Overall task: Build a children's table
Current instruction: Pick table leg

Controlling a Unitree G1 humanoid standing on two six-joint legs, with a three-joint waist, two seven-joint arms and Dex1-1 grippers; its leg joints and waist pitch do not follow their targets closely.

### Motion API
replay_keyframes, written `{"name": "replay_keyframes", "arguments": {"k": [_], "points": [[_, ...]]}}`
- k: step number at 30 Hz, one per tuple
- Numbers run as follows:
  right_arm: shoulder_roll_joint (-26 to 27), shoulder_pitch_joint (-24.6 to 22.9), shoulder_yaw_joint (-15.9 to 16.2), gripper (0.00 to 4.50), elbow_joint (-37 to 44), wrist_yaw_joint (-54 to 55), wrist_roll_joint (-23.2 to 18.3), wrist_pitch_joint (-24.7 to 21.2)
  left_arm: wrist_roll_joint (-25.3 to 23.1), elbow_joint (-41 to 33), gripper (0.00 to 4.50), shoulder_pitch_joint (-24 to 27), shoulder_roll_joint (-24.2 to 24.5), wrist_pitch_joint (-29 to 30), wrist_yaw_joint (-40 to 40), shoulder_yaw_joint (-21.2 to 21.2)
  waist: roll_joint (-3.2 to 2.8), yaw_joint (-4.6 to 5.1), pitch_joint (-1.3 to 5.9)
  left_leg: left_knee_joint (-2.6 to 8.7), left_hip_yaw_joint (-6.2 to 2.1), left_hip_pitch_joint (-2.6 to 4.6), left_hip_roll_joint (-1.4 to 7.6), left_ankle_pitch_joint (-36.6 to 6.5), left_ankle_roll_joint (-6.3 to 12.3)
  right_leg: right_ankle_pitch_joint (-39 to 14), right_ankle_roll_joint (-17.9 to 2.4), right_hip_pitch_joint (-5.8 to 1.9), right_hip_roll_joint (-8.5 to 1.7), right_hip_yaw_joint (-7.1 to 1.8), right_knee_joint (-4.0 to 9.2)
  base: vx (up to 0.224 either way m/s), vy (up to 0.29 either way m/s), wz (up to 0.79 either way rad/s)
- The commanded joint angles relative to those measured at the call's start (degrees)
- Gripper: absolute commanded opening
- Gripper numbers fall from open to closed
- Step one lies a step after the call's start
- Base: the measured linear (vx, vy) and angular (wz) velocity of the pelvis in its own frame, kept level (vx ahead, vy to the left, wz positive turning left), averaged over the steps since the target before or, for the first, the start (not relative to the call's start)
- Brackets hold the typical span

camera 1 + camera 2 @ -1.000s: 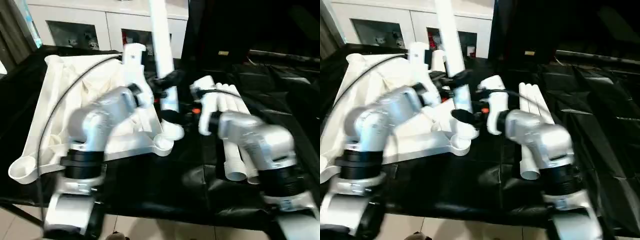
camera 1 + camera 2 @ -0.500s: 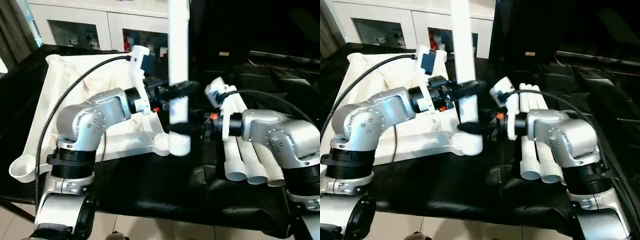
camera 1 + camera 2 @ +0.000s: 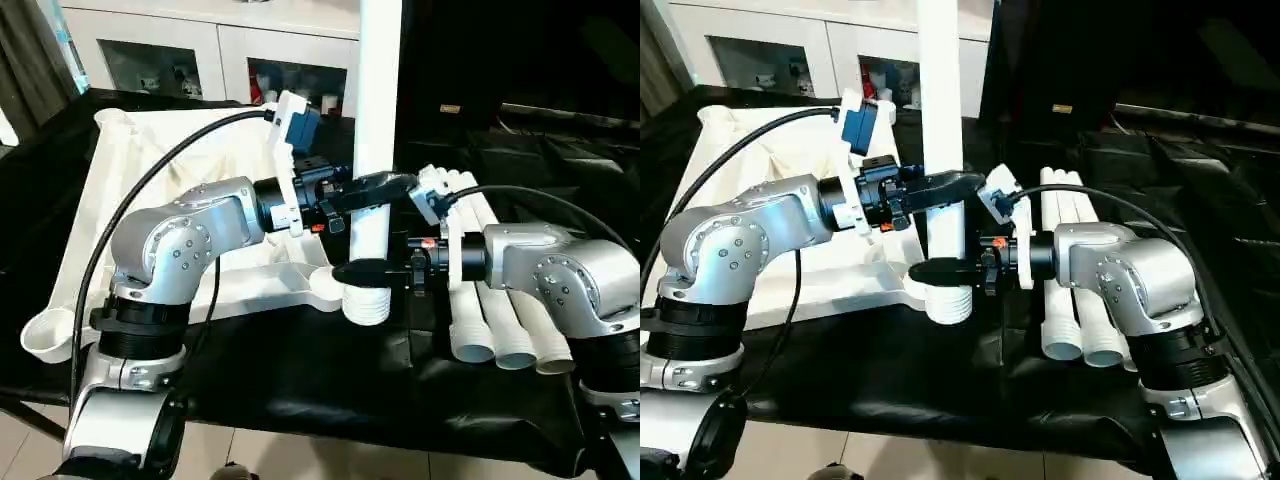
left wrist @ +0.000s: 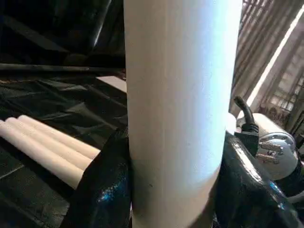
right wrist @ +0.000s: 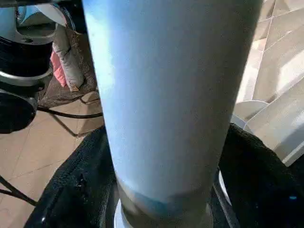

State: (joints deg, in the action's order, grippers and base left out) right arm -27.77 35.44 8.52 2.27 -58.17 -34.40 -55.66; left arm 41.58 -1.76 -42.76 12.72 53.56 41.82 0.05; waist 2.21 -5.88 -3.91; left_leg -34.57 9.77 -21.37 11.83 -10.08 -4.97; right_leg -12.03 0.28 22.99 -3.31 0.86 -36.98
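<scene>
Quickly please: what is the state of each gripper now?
Left gripper: shut on the upright white leg, higher up.
Right gripper: shut on the same leg, just above its ribbed lower end.

Silver rounded forearms (image 3: 185, 240), black cables (image 3: 130, 215), black claw fingers (image 3: 372, 188)

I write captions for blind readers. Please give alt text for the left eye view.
Both grippers, left above right, hold one white leg upright beside the tabletop's corner socket. Three more legs lie nearby.
</scene>
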Motion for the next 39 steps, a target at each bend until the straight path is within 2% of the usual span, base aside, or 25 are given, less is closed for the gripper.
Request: {"name": "replay_keyframes", "arguments": {"k": [1,3,5,9,13,16,18,22,24,31,32,39], "points": [[-0.76,0.22,0.24,2.91,1.14,-0.82,-1.05,-0.29,1.07,-1.61,1.88,0.20,-0.03,0.38,0.87,-0.77,0.71,-0.15,4.55,3.16,0.44,0.49,0.34,-3.40,-0.04,-1.47,-12.01,-3.45,-2.88,-1.59,3.90,0.000,0.000,0.00],[-0.75,0.19,0.32,2.60,1.17,-1.00,-1.16,-0.38,0.68,-1.77,1.88,0.40,0.30,0.21,1.44,-1.26,0.70,-0.15,4.59,3.13,0.45,0.46,0.33,-3.14,0.10,-1.08,-12.05,-3.47,-2.87,-1.60,3.86,0.000,0.000,0.00],[-0.73,0.18,0.32,2.52,1.19,-1.08,-1.17,-0.45,0.47,-1.78,1.88,0.54,0.38,0.14,1.65,-1.41,0.69,-0.14,4.58,3.14,0.44,0.48,0.36,-3.15,0.13,-1.02,-12.09,-3.47,-2.88,-1.58,3.84,0.000,0.000,0.00],[-0.68,0.10,0.28,2.08,1.42,-1.19,-1.16,-0.61,0.34,-2.00,1.88,0.82,0.66,0.11,2.17,-1.77,0.67,-0.16,4.58,3.14,0.44,0.48,0.36,-3.11,0.08,-1.03,-12.12,-3.46,-2.89,-1.58,3.83,0.000,0.000,0.00],[-0.45,-0.13,0.22,1.94,1.59,-0.74,-1.01,-0.12,0.24,-1.92,1.88,0.76,0.97,-0.24,2.36,-2.14,0.65,-0.19,4.59,3.16,0.43,0.49,0.35,-3.30,-0.14,-1.50,-11.93,-3.47,-2.88,-1.58,3.86,0.000,0.000,0.00],[0.56,-0.28,-0.53,1.94,1.36,0.43,-0.38,1.90,0.17,-1.78,1.88,0.67,1.13,-0.44,2.53,-2.13,0.60,-0.23,4.60,3.14,0.44,0.50,0.37,-3.14,-0.15,-1.17,-11.93,-3.41,-2.90,-1.59,3.82,0.000,0.000,0.00],[1.02,-0.27,-1.08,2.49,1.12,0.90,-0.64,2.02,0.11,-1.78,1.88,0.67,1.18,-0.52,2.64,-2.15,0.60,-0.17,4.60,3.16,0.45,0.49,0.32,-3.16,-0.20,-1.24,-11.87,-3.39,-2.87,-1.57,3.82,0.000,0.000,0.00],[1.34,0.38,-2.49,2.72,0.18,1.20,-1.94,0.75,0.15,-1.64,1.88,0.58,1.47,-0.54,3.22,-2.05,0.52,-0.21,4.64,3.15,0.44,0.53,0.32,-3.23,-0.25,-0.91,-12.02,-3.42,-2.84,-1.56,3.80,0.000,0.000,0.00],[1.24,0.46,-2.69,3.01,0.18,1.22,-2.08,0.61,0.18,-1.61,1.88,0.53,1.53,-0.55,3.34,-2.01,0.53,-0.21,4.62,3.15,0.44,0.51,0.31,-3.24,-0.27,-0.78,-12.02,-3.46,-2.82,-1.56,3.78,0.000,0.000,0.00],[0.68,0.11,-3.27,3.03,0.95,0.80,-3.37,0.04,0.32,-1.51,1.88,0.47,2.05,-1.04,4.09,-2.44,0.41,-0.48,4.67,3.16,0.44,0.58,0.34,-3.14,-0.39,-0.27,-12.10,-3.42,-2.82,-1.56,3.70,0.000,0.000,0.00],[0.66,0.10,-3.27,3.03,0.96,0.78,-3.38,0.03,0.32,-1.51,1.88,0.47,2.06,-1.04,4.10,-2.45,0.57,-0.53,4.68,3.15,0.46,0.53,0.30,-3.03,-0.32,-0.23,-12.04,-3.48,-2.85,-1.57,3.68,0.000,0.000,0.00],[0.08,-0.04,-2.78,3.03,1.10,0.23,-3.28,0.07,0.12,-1.77,1.88,0.71,2.43,-1.11,4.60,-2.77,0.55,-0.61,4.68,3.13,0.46,0.50,0.31,-2.96,-0.36,-0.44,-12.04,-3.49,-2.85,-1.57,3.68,0.000,0.000,0.00]]}}
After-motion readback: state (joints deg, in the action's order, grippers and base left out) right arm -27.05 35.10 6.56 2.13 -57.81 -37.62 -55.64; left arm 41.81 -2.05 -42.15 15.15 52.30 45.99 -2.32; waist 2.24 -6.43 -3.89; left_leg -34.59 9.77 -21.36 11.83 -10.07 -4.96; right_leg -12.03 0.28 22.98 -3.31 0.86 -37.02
